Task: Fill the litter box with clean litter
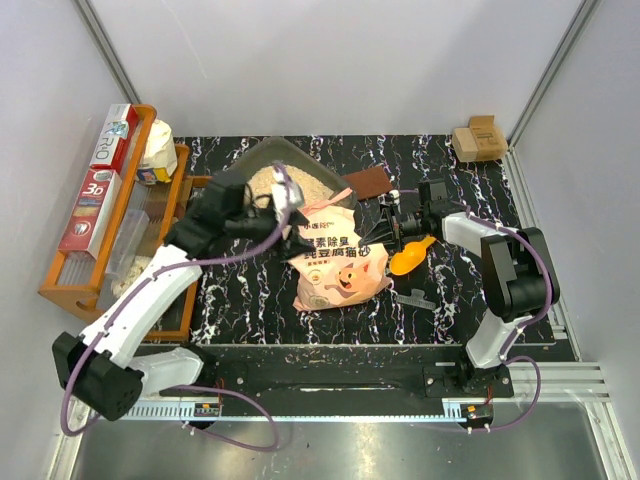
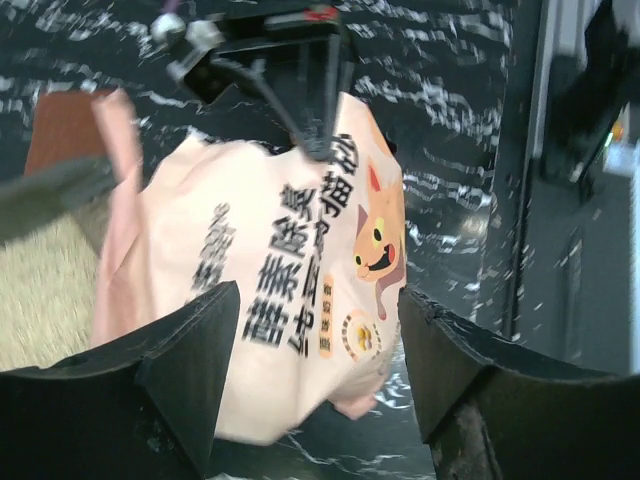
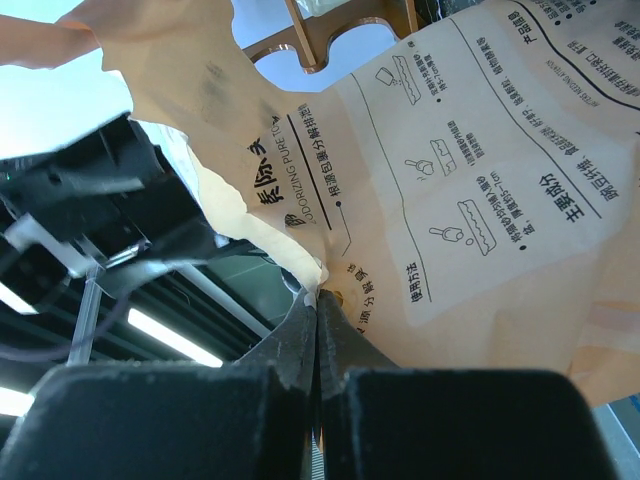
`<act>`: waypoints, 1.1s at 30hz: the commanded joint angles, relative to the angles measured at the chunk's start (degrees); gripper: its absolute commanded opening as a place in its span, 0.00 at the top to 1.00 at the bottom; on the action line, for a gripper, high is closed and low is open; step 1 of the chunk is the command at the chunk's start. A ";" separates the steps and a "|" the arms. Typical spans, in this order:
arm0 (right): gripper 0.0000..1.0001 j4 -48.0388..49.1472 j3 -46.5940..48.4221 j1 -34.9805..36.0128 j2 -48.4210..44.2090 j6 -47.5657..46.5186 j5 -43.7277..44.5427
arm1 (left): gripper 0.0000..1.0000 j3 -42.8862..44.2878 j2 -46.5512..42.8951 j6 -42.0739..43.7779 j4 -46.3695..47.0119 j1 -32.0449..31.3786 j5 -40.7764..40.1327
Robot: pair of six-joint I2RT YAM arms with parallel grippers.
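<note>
Right pincer [image 3: 318, 300] nips pink bag [image 3: 480, 200], printed "使用方法", "主要成分".

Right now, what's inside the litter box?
Beige clean litter shows in the litter box. The pink bag and left arm cover its near side, so the fill there is hidden.

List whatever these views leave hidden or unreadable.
- Dark grey plastic litter box: top view, left arm and pink printed bag cover its near side; fill level unclear.
- Beige litter: left wrist, blurred, cut by edge.
- Yellow-orange plastic scoop: top view, right gripper covers its upper end.
</note>
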 commanded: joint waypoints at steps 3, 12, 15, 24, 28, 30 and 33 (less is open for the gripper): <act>1.00 1.58 0.60 -0.47 -1.06 2.27 -5.37 | 0.30 2.81 6.94 36.69 -0.92 -11.55 -9.21; 1.00 1.67 -0.81 -0.56 -2.29 2.09 -5.46 | 0.30 2.72 15.12 48.82 3.84 -17.45 -12.12; 1.00 1.67 -0.89 -0.73 -2.47 2.00 -5.73 | 0.30 4.12 17.93 51.46 0.61 -17.36 -11.86; 1.00 1.58 -0.89 -2.05 -2.73 1.91 -5.64 | 0.32 8.26 23.56 52.79 -10.67 -17.45 -7.20; 1.00 1.58 -0.80 -2.14 -2.73 1.74 -5.73 | 0.32 8.52 25.23 47.52 -10.41 -17.45 -4.04; 1.00 1.58 -0.72 -2.14 -2.73 1.83 -5.81 | 0.31 8.52 26.37 44.20 -10.41 -17.54 -1.40; 1.00 1.49 -0.80 -2.14 -2.82 1.56 -5.90 | 0.30 8.09 27.16 41.12 -9.62 -18.06 -0.87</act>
